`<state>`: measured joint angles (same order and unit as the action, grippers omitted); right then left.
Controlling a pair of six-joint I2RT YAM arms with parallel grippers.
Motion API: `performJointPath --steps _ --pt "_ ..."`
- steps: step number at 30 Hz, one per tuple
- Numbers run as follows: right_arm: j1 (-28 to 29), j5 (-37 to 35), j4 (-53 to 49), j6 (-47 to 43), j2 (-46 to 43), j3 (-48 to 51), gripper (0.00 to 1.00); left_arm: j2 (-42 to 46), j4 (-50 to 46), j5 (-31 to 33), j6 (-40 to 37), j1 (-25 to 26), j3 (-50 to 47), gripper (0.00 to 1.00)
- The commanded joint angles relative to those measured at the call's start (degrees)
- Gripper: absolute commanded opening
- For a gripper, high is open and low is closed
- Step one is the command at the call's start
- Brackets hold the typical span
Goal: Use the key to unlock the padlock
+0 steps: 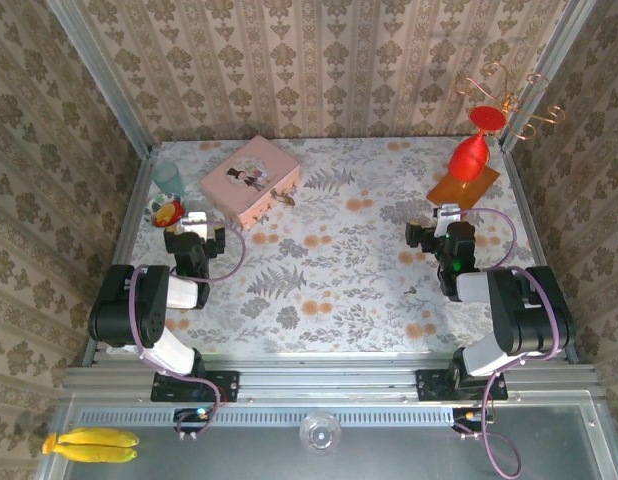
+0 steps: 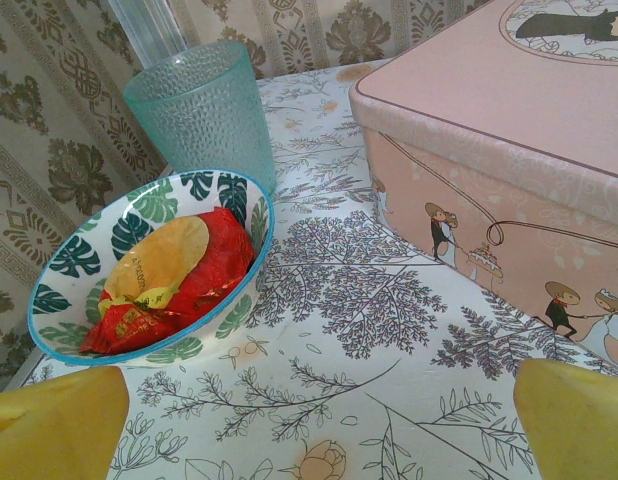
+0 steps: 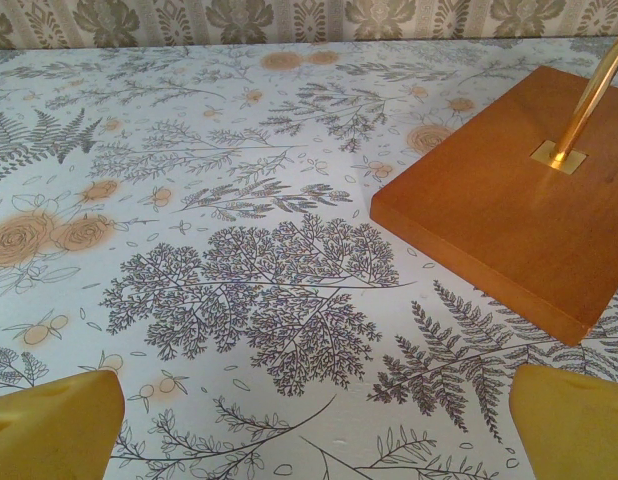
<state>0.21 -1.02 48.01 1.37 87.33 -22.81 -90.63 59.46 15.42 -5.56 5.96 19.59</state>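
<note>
Tiny brass-yellow padlock (image 1: 282, 197) just beside pink square box (image 1: 249, 178), left gripper (image 2: 314, 418) jaws wide, empty, right gripper (image 3: 311, 422) jaws wide, empty

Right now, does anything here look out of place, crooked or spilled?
Only mildly: the pink box sits turned at an angle to the table edges, and bananas lie off the table on the front ledge. The cup stands upright; nothing looks spilled or broken.
</note>
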Motion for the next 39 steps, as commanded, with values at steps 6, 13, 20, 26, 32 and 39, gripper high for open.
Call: performJointPath --steps 6,13,20,26,32,39 --pt "0.0 0.5 0.2 0.2 0.2 -0.8 1.0 0.7 -1.2 -0.6 0.9 -0.7 0.8 1.0" --pt "0.0 0.4 0.3 0.2 0.1 -0.8 1.0 0.8 -2.1 -1.7 1.3 -1.2 1.1 1.0" --pt "1.1 0.5 -1.5 -1.4 -2.6 -0.5 1.0 4.7 0.3 1.6 0.4 0.1 -1.7 1.0" --pt "1.3 -0.9 -3.0 -1.3 -6.3 0.5 1.0 23.3 -16.4 -3.9 -1.4 1.8 -1.0 1.0" --pt "1.8 -1.4 -6.2 -1.9 -14.5 2.1 1.0 39.5 -33.5 -4.9 3.2 7.3 3.6 1.0" --pt "5.3 2.0 -23.5 2.0 -30.1 -1.0 1.0 52.0 -54.3 -3.1 25.8 8.7 9.7 1.0"
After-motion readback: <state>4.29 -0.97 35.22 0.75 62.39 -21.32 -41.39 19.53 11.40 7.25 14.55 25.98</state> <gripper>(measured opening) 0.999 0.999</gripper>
